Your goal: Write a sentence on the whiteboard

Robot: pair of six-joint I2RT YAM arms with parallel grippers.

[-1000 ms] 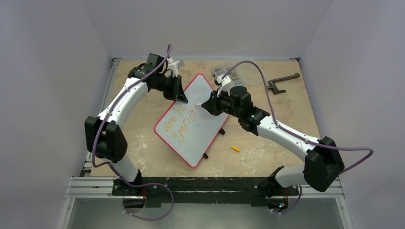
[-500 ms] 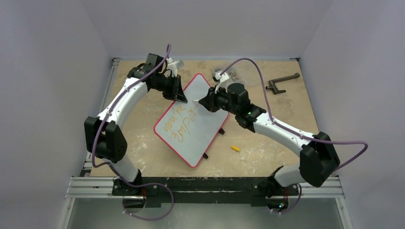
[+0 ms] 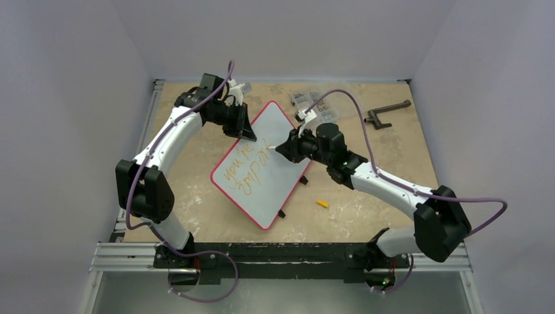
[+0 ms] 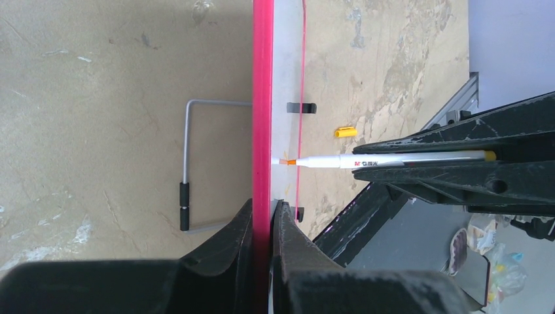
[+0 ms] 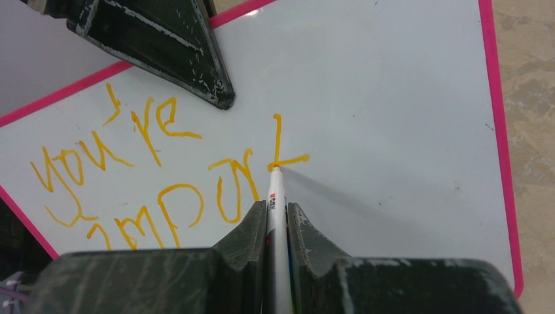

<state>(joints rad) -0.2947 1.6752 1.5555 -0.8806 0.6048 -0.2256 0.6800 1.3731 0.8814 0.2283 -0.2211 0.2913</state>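
1. Since the earlier frame the right gripper (image 3: 286, 148) has come slightly nearer, and a "t" now ends the second line of the sentence (image 5: 163, 170).
2. Its jaws are pressed on a slim white marker (image 5: 275, 196), which points left. The orange tip touches the glossy whiteboard (image 3: 281, 180).
3. The left gripper (image 4: 263, 212) pinches the board's thin red rim at its far-left edge.
4. The board sits mid-table (image 3: 366, 190) on rough plywood, with its long axis running far-right to near-left.
5. A yellow cap (image 3: 321, 203) lies just right of it.

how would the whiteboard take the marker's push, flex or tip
Probably stiff: the whiteboard looks flat though the left gripper pinches only its red rim. Possibly tippy: it seems propped on a thin wire stand, so the marker might topple it if released.
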